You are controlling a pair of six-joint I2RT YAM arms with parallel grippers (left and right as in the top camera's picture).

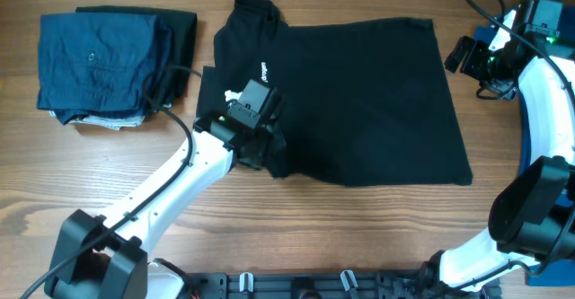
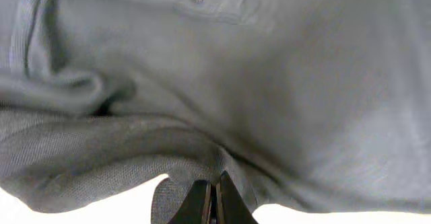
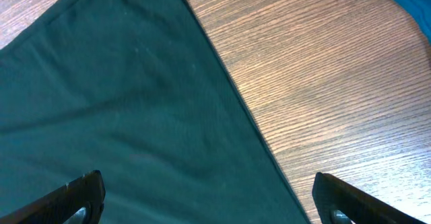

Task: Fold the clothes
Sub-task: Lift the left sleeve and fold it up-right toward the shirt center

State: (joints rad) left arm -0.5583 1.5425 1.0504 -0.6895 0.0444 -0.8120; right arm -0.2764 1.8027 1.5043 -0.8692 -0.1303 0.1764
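Shirt point(image 1: 359, 92) fabric sits pinched in left tool point(image 2: 214, 189); right tool point(image 3: 205, 198) gapes empty.

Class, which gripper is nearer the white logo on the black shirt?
Left. The left gripper pinches the shirt close beside the logo; the right gripper hovers at the shirt's opposite edge.

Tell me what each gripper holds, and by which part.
The left gripper is shut on the black shirt, pinching a fold of fabric at its edge nearest that arm. The right gripper is open and holds nothing.
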